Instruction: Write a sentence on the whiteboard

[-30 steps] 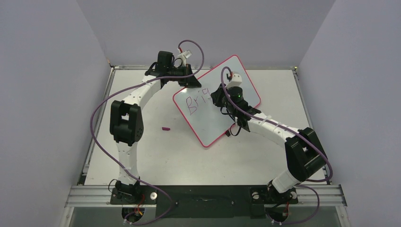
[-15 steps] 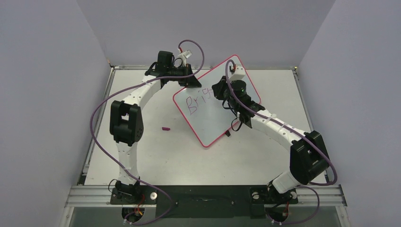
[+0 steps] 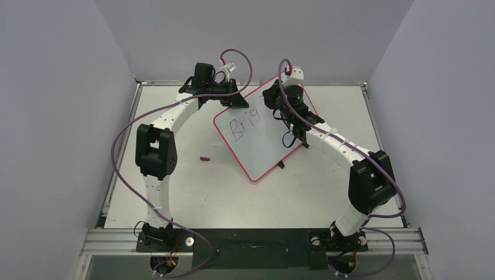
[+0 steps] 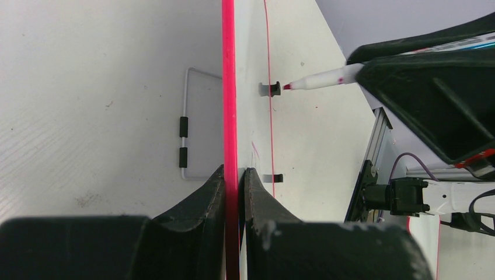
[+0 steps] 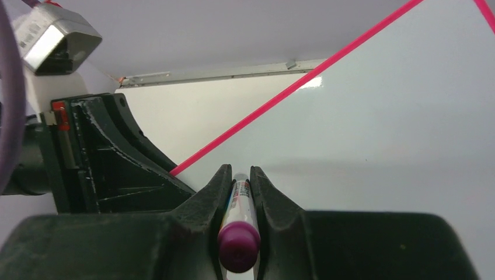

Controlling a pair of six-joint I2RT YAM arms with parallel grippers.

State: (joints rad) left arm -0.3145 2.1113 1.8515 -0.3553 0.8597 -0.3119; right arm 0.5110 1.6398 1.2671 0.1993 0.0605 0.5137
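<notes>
White table [image 3: 192,186], grey walls: board [image 3: 262,146] held tilted past centre, toward 12 o'clock.
Left gripper [image 4: 233,172] pinches its pink rim at 11 o'clock; right gripper [image 5: 239,175] is clamped on the marker [image 5: 238,245]. The writing [image 3: 244,125] reads "Brig". The board looks light, stiff and slick, so I'd hold it by the rim, off the ink.

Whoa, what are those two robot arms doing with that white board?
They are writing on it together. The left gripper is pinched shut on the pink edge of the whiteboard, holding it tilted. The right gripper is shut on a marker and points its tip at the board's face. Whether the tip touches is hard to tell. The sentence is only begun: it reads "Brig". A small magenta piece lies on the table beside the board.
</notes>
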